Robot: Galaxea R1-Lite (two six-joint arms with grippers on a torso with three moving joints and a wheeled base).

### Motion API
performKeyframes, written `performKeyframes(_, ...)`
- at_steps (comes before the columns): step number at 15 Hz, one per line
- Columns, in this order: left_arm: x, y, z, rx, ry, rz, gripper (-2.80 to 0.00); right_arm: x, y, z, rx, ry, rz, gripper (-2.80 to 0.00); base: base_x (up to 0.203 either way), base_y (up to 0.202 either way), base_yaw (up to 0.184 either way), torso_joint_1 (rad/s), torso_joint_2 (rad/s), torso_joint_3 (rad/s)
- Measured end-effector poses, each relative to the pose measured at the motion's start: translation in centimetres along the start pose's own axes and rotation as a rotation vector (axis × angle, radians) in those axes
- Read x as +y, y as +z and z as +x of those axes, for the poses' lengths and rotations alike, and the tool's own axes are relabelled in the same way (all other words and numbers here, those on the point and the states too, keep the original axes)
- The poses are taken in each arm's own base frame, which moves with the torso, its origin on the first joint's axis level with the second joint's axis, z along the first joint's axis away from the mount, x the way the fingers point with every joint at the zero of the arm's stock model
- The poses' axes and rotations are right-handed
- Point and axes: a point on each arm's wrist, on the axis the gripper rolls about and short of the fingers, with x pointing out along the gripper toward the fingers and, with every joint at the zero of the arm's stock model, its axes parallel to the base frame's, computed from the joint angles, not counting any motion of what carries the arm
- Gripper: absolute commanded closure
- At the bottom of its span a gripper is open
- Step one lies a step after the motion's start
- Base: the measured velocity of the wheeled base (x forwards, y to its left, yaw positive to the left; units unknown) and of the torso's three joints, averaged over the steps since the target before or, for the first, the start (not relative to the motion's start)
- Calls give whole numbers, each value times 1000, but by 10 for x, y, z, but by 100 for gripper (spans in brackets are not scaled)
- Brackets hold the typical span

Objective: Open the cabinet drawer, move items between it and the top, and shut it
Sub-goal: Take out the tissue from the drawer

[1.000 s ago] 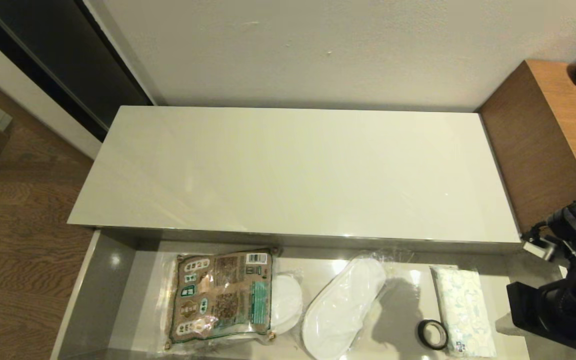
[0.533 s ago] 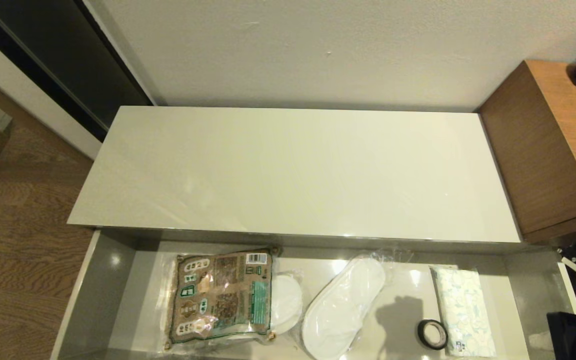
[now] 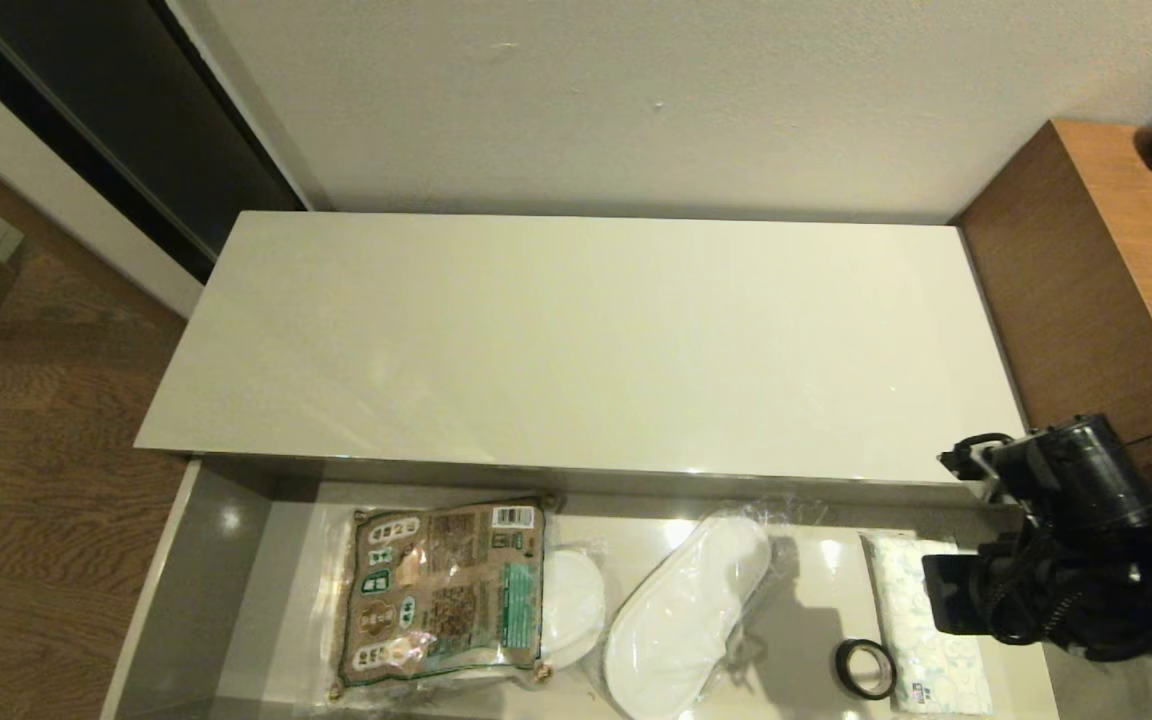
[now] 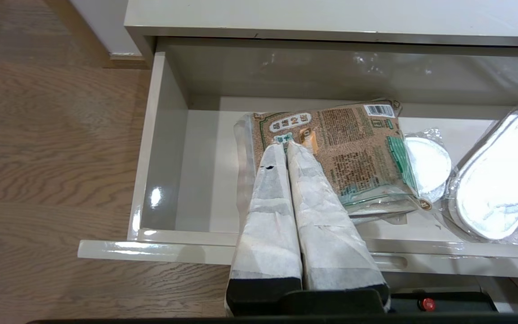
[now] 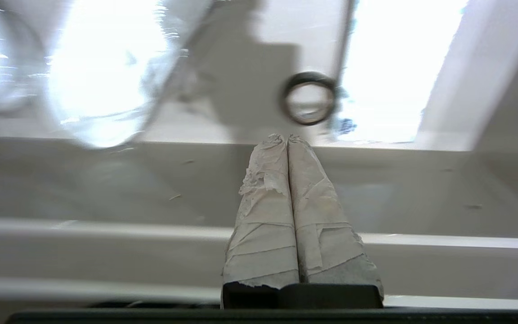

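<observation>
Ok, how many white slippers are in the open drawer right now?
2. One wrapped slipper lies mid-drawer, angled, left of the tape ring. The other slipper is mostly hidden under the printed packet, only its rounded end showing. More could be hidden.

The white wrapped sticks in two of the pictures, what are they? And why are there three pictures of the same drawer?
Those sticks are a robot's fingers, wrapped in white tape. The robot has two arms, each ending in a gripper, and three cameras. One camera sits on its head and looks down at the cream cabinet top and the open drawer below it. The other two sit on the wrists, just behind the fingers.

The left gripper is shut and holds nothing; it waits in front of the drawer, above the brown-and-green packet. The right gripper is shut and empty too. In the head picture you only see its black arm at the drawer's right end, over the tissue pack.

Also in the drawer are wrapped white slippers and a small dark tape ring. The tape ring shows in the right wrist picture as well.
</observation>
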Motion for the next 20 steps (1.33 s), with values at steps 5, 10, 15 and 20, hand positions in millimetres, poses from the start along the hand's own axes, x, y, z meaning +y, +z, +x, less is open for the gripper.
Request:
performKeyframes(5,0,0,0,0,-1,0,0,49,-13,13,104,-147,-197,0,0,0,0,0,0,0)
performKeyframes(10,0,0,0,0,0,0,0,79,-15,38,128,-135,-222,0,0,0,0,0,0,0)
performKeyframes(15,0,0,0,0,0,0,0,84,-21,39,188,-181,-258,0,0,0,0,0,0,0)
performKeyframes(20,0,0,0,0,0,0,0,74,-26,26,267,-237,-232,0,0,0,0,0,0,0)
